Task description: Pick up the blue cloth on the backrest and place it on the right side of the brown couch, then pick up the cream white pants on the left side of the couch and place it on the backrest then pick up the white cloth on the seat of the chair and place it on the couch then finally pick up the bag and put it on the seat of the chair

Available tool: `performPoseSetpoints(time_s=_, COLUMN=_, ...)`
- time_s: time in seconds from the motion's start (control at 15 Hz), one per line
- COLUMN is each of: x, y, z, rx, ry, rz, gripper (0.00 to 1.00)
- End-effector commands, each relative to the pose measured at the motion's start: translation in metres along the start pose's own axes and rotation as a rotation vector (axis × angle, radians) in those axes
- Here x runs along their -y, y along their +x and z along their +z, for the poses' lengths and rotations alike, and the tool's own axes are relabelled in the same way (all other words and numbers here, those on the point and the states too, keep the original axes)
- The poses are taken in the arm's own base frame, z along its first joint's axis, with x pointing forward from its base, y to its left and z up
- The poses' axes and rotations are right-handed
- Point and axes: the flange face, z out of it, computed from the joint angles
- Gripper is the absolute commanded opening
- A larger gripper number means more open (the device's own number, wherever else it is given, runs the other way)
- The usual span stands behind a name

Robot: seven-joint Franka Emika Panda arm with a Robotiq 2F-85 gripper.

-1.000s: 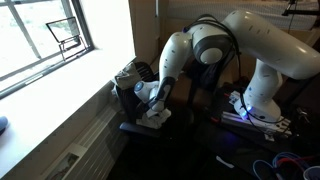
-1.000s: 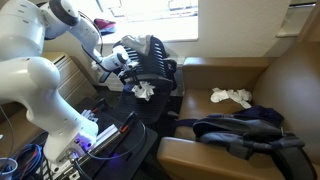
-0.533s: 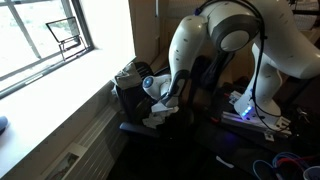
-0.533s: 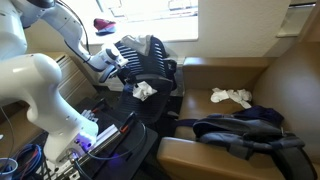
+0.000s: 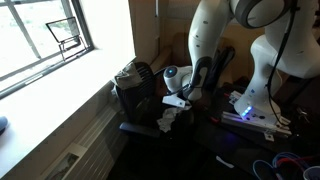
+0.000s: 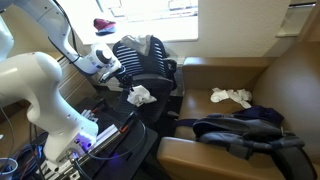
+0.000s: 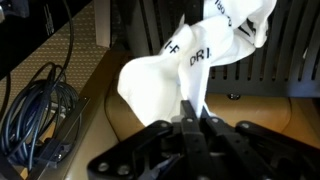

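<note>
Claw point(image 7: 195, 120) pinches limp, crumpled white cloth point(image 7: 155, 82) bearing dark lettering

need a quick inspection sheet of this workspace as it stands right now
surface: dark chair seat; brown couch beside it
job's things: white cloth with dark lettering hangs from the hand; dark blue cloth and a cream garment lie on the couch
clutter: gear with a purple light at the robot's base
grippers: hand shut on the white cloth
cables: coiled bundle on the floor, to one side of the hand in the wrist view
surroundings: window with a deep sill
</note>
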Motion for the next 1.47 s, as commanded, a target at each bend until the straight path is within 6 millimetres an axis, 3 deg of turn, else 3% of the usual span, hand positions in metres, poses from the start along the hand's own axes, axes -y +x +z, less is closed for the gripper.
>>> performPoseSetpoints(time_s=0.0, x=-0.004, y=0.001, z=-0.001, rx=0.006, ry=0.001, rz=0.006, gripper=0.01)
performPoseSetpoints(time_s=0.07, x=0.007, y=0.004, z=-0.009, rx=0.003, ry=0.045, rz=0.086, gripper=0.01)
performPoseSetpoints(time_s=0.2, x=0.007, y=0.035, z=-0.028, rx=0.063, ry=0.066, rz=0.215, gripper=0.01)
performPoseSetpoints(time_s=0.53, x=-0.036, y=0.135, z=-0.041, rx=0.131, ry=0.049, rz=0.472, gripper=0.01)
performPoseSetpoints(time_s=0.8, x=-0.089, y=0.214, z=-0.024, rx=0.16, ry=-0.004, rz=0.707, gripper=0.01)
performPoseSetpoints(time_s=0.87, x=-0.061, y=0.198, z=-0.025, rx=0.103, ry=-0.001, rz=0.629, gripper=0.05)
performPoseSetpoints(time_s=1.0, x=-0.081, y=0.222, z=-0.021, rx=0.124, ry=-0.018, rz=0.701, gripper=0.05)
performPoseSetpoints(time_s=1.13, x=-0.073, y=0.227, z=-0.025, rx=0.152, ry=0.002, rz=0.807, gripper=0.01)
performPoseSetpoints(time_s=1.27, x=-0.074, y=0.266, z=-0.026, rx=0.208, ry=-0.007, rz=0.931, gripper=0.01)
performPoseSetpoints(time_s=1.4, x=-0.091, y=0.314, z=-0.019, rx=0.216, ry=-0.005, rz=1.029, gripper=0.01)
